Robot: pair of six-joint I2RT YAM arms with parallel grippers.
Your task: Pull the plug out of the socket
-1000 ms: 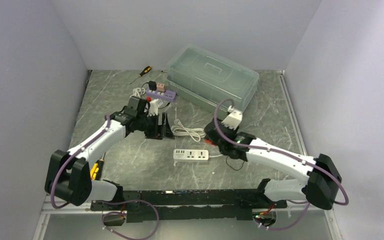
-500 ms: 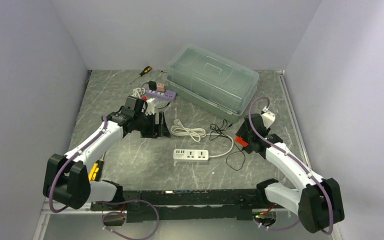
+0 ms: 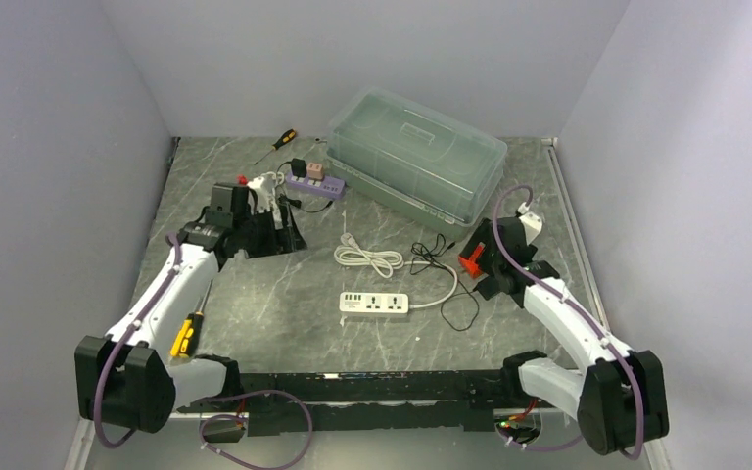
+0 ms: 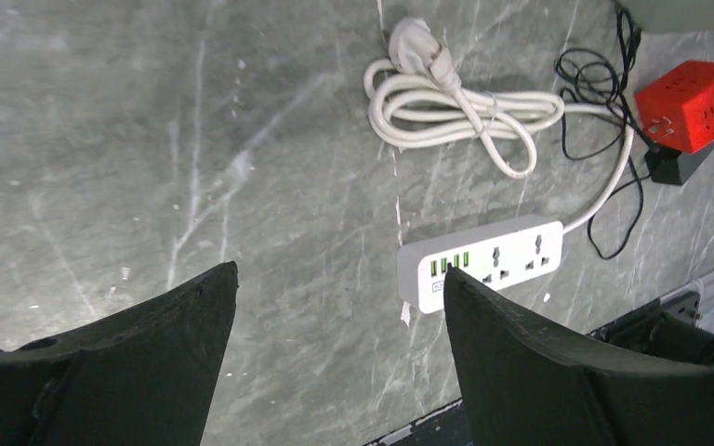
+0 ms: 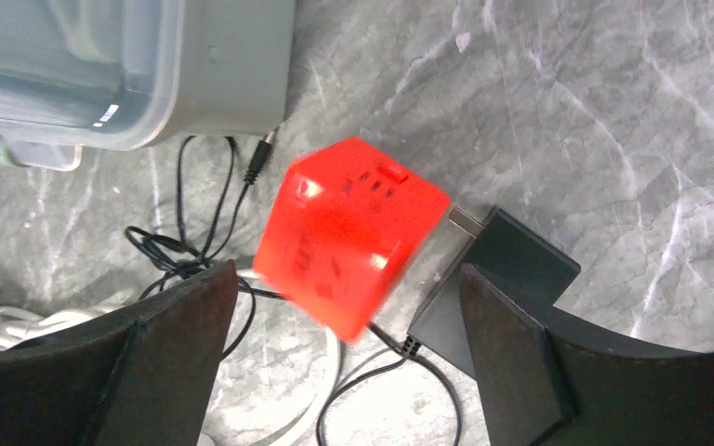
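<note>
At the near left of the grey marbled bench [image 3: 255, 294] a yellow-handled screwdriver [image 3: 185, 335] lies beside the left arm. The left hand [image 4: 339, 271] hovers over bare stone on the left side, its fingers spread wide with nothing between them. Just beyond it, toward the far side, sits a purple power strip [image 3: 313, 186] with small plugs in it. That strip lies close to the left end of a clear lidded box [image 3: 416, 157].

In the middle lies a coiled white cord [image 4: 465, 111], its own plug resting at the far-left end of the coil. Nearer than the coil lies a white power strip [image 4: 483, 262], and its lead curves off its right end and up to the coil. A thin black cable [image 3: 462, 318] loops loosely to the right of both.

Right of centre is the red socket cube [image 4: 691, 104], blurred in the right wrist view. The black plug [image 5: 507, 274] is just beside it, on its right and nearer side. A metal prong shows between the two, and I cannot tell whether its tip reaches into the cube. The right hand [image 5: 346, 268] is spread wide above them and pinches neither. The plug body lies below its right finger [image 5: 521, 372].
</note>
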